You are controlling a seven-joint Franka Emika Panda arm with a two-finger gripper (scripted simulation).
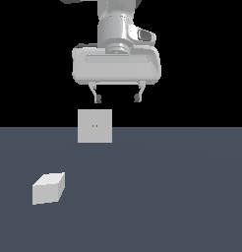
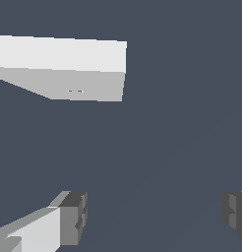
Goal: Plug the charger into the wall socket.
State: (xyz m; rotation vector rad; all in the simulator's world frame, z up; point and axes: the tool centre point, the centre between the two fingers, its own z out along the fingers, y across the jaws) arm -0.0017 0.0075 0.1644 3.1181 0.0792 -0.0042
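The charger [image 1: 48, 188], a small plain white block, lies on the dark floor toward the exterior view's left, nearer the camera. The wall socket [image 1: 95, 126], a flat light-grey square plate with two tiny dark-yellow holes, stands upright farther back. In the wrist view the wall socket [image 2: 88, 84] appears foreshortened, its two holes visible. My gripper [image 1: 117, 98] hangs high above the floor, above and slightly to the exterior view's right of the socket, open and empty. Its fingertips [image 2: 74, 216] show wide apart in the wrist view. The charger is out of the wrist view.
A flat dark blue-grey floor [image 1: 167, 197] spreads under everything, with a black background behind. Nothing else stands on it.
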